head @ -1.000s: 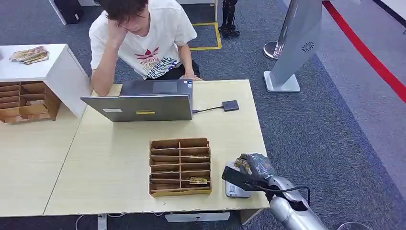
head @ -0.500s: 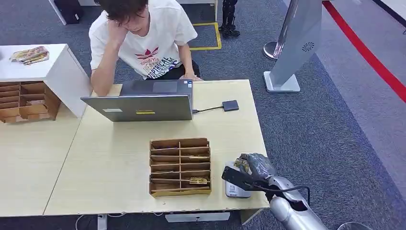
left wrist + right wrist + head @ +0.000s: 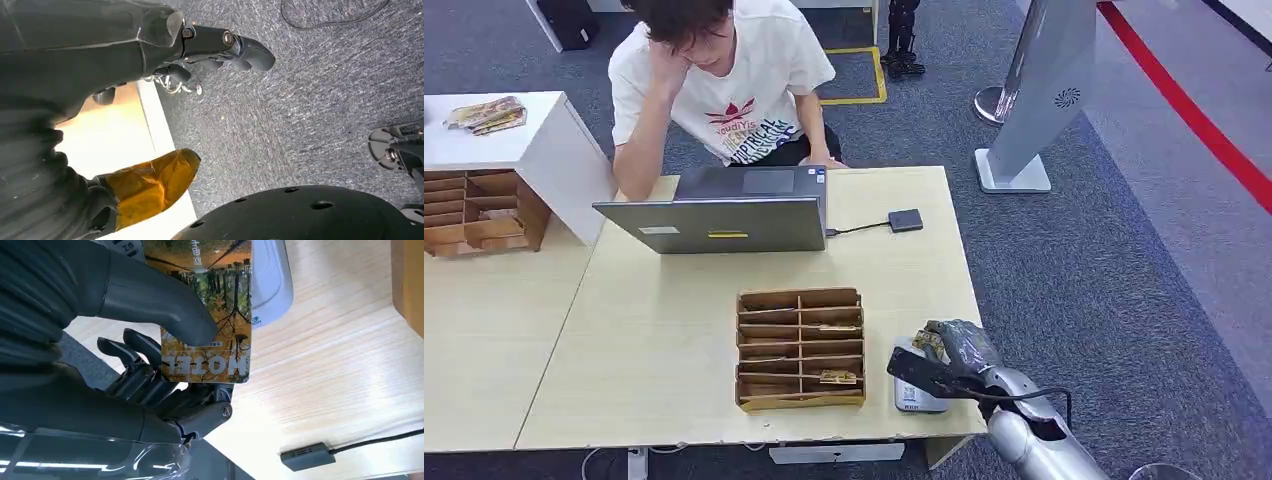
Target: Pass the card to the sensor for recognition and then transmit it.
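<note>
Glossy rectangular card printed with an autumn forest scene and the word HOTEL (image 3: 210, 315), pinched flat between the thick grey thumb and the darker fingers (image 3: 135, 352) of the right hand (image 3: 949, 352). In the right wrist view the card's face is turned to the camera and its far end overlaps the white, rounded-edge plastic sensor pad (image 3: 270, 285); whether card and pad touch cannot be told from this angle. The card's long axis runs straight out from the fingers, and the pad shows to the right of the card, along its long edge near the far end. In the head view the hand sits at the 5 o'clock corner of the pale wooden counter (image 3: 674, 330), over the sensor pad (image 3: 914, 395), which lies just beside the brown cardboard compartment tray (image 3: 800, 347), at its 3 o'clock side.

The right hand is judged the only one placed for both the reading and the handover. The left hand (image 3: 165, 65) hangs low beside the counter edge over grey carpet, fingers loosely apart and holding nothing.

Beyond the tray, at 12 o'clock, an open grey laptop (image 3: 724, 215) faces a seated person in a white printed T-shirt (image 3: 729, 85), the probable recipient, well apart from the card.
</note>
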Robot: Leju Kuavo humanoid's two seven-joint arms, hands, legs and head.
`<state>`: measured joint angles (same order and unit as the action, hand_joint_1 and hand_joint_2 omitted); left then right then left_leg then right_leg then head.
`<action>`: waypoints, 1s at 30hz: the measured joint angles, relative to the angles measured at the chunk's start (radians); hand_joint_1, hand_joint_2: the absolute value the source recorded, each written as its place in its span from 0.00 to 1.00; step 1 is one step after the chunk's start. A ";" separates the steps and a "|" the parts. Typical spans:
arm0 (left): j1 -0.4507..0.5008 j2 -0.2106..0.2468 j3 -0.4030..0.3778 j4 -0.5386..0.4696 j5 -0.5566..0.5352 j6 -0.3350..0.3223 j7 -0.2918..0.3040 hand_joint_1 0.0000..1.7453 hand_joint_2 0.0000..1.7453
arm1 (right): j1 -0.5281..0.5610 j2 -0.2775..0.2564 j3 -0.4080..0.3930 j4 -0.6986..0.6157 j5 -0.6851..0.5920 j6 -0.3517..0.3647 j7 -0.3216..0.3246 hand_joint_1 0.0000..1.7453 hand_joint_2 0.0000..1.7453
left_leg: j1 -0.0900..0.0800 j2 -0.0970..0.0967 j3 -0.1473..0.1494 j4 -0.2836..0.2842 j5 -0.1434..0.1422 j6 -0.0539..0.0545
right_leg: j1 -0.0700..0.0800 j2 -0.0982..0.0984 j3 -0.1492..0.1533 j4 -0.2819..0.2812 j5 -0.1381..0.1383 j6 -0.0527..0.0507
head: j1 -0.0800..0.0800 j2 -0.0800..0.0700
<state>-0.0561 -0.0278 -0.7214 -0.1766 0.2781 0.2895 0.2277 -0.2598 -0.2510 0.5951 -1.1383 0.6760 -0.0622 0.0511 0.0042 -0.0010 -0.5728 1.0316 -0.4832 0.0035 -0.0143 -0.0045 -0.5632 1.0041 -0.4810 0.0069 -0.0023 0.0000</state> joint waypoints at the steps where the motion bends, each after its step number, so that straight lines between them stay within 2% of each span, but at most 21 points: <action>1: 0.000 0.000 0.000 0.000 0.000 0.000 0.000 0.00 1.00 | 0.000 0.000 0.000 0.000 0.000 0.000 0.000 1.00 1.00 | 0.000 0.000 0.000 0.000 0.000 0.000 | 0.000 0.000 0.000 0.000 0.000 0.000 | 0.000 0.000; 30: 0.000 0.000 0.000 0.000 0.005 0.002 -0.001 0.00 1.00 | -0.003 0.000 0.000 0.003 0.000 0.001 -0.003 1.00 1.00 | 0.000 0.000 0.000 0.000 0.000 0.000 | 0.000 0.000 0.000 0.000 0.000 0.000 | 0.000 0.000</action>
<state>-0.0562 -0.0275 -0.7214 -0.1766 0.2827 0.2911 0.2266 -0.2623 -0.2510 0.5955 -1.1353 0.6760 -0.0610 0.0477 0.0042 -0.0010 -0.5727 1.0316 -0.4829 0.0038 -0.0144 -0.0045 -0.5630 1.0041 -0.4808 0.0069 -0.0023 0.0000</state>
